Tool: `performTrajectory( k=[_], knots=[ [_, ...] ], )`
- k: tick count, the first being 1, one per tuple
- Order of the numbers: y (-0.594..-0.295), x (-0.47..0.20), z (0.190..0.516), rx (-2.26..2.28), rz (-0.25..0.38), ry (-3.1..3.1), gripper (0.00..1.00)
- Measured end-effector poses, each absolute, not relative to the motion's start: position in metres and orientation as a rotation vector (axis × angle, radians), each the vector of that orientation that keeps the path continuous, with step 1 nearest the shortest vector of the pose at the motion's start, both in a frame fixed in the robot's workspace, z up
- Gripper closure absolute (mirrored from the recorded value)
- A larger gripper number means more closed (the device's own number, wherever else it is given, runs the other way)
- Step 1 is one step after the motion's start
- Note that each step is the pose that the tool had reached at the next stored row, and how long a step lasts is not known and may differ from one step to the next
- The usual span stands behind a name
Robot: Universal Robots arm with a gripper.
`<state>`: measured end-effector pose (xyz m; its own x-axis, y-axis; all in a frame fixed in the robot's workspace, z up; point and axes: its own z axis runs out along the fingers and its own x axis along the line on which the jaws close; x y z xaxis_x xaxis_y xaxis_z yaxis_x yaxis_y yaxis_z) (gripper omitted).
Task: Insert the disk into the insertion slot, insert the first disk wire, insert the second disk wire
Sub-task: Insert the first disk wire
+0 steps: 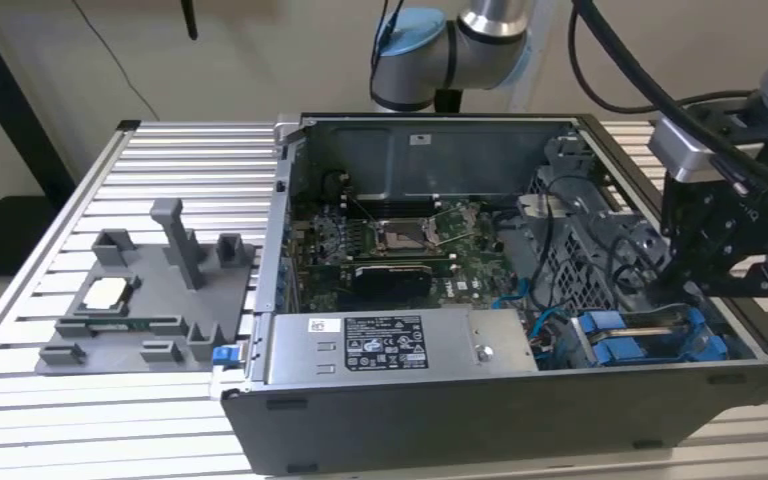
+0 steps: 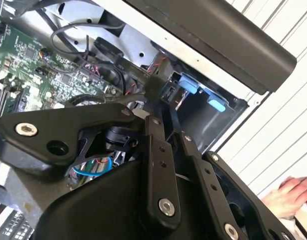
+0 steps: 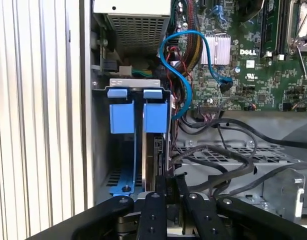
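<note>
Wrist angled down over the insertion slot (image 3: 134, 84); my gripper (image 3: 170, 179) pressed together; the disk (image 3: 154, 155) stands on edge, lengthwise into it.

Insertion slot (image 3: 133, 84) is located in the case corner nearest the camera, on the exterior view's right (image 1: 607, 338). It is a grey metal bay with perforated sheet, blue plastic rails and two blue tabs at the mouth. Disk (image 3: 157, 155) is seen edge-on in the first wrist view, stood on edge inside the slot below one blue tab. Seating depth cannot be judged.
</note>
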<state>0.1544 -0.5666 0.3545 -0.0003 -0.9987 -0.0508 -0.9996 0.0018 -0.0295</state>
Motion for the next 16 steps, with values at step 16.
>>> performTrajectory(
  k=[16],
  knots=[
    [-0.5696,0.1634,0.3463,-2.199,0.052,2.204,0.81]
  ],
)
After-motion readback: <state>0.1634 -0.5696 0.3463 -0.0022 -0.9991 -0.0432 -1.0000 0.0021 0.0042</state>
